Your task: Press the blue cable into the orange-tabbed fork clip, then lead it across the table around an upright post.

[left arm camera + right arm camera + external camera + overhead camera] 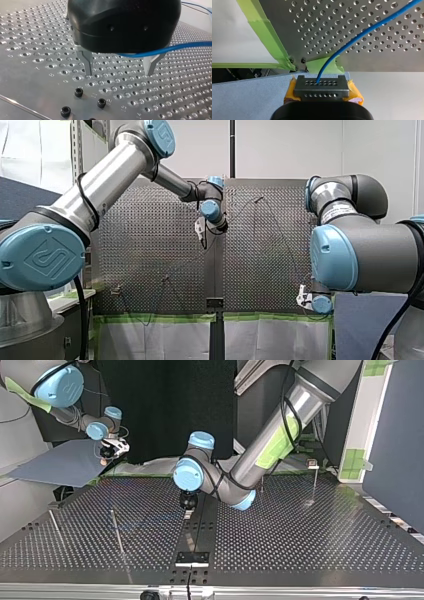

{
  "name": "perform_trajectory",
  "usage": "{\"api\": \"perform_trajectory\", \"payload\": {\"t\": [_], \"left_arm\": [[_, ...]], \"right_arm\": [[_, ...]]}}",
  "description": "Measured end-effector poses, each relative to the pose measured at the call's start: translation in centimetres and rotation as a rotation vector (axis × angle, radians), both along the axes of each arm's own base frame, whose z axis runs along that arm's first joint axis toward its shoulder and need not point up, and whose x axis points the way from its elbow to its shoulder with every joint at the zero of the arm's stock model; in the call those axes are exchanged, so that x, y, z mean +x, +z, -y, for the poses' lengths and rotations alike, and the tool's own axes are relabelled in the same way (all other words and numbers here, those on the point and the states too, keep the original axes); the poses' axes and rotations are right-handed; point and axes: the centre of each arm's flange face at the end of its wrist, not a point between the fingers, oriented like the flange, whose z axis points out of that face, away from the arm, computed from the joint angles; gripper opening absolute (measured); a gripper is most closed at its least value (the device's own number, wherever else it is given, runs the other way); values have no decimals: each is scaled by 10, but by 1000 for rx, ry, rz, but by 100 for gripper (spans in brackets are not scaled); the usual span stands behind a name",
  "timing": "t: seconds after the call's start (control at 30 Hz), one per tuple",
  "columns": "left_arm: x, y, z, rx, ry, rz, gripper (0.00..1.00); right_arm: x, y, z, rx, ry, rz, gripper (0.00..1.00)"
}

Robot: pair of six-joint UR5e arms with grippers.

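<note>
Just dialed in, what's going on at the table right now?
My right arm sits past the edge of the perforated table, jaws shut on the blue cable, which runs out over it. My left arm is low over mid-table, jaws open, with the cable crossing close under its black housing, apparently not gripped. I cannot make out the fork clip.

There are two arms, my left arm and my right arm, and two tools, my left tool and my right tool. One blue cable shows. One perforated tabletop carries four thin upright posts. Near my left tool sit three whole black screw heads, plus a fourth cut off.
</note>
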Motion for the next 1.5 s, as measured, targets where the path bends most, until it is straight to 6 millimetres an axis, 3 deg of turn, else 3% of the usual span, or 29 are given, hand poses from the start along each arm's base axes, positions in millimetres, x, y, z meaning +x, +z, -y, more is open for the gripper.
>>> {"api": "perform_trajectory", "payload": {"t": [1.5], "left_arm": [[0, 0, 0, 0, 0, 0, 100]], "right_arm": [[0, 0, 0, 0, 0, 0, 0]]}}
